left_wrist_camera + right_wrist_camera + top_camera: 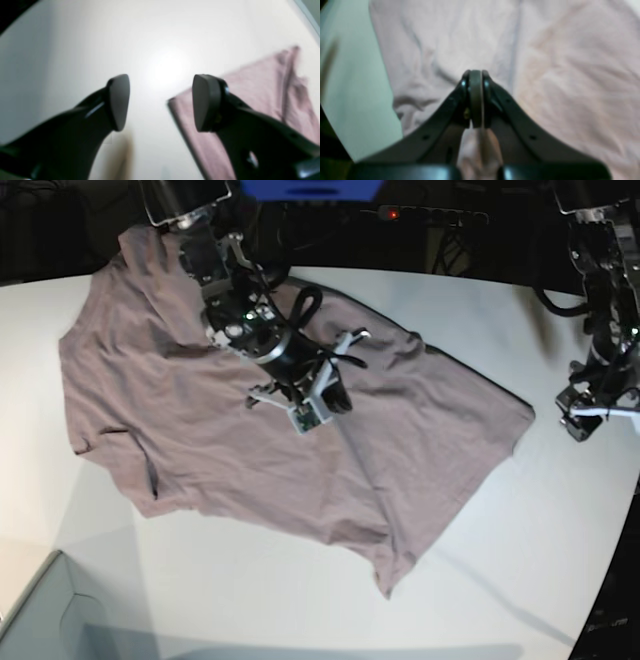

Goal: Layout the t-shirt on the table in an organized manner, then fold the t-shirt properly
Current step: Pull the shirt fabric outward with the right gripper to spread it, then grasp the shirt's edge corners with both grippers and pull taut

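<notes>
The table (300, 600) carries the shirt (200, 440), spread but wrinkled, its top edge hidden behind the right arm. The right gripper (476, 125) has its jaws pressed together, empty above the cloth. The left gripper (161, 102) stands spread and empty beside the shirt corner; this view is blurred.

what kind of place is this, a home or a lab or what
Most likely a robotics lab or test bench: two robot arms work over a large bare white table, cables and dark equipment crowd its far edge, and a single mauve t-shirt lies spread as the test piece.
</notes>
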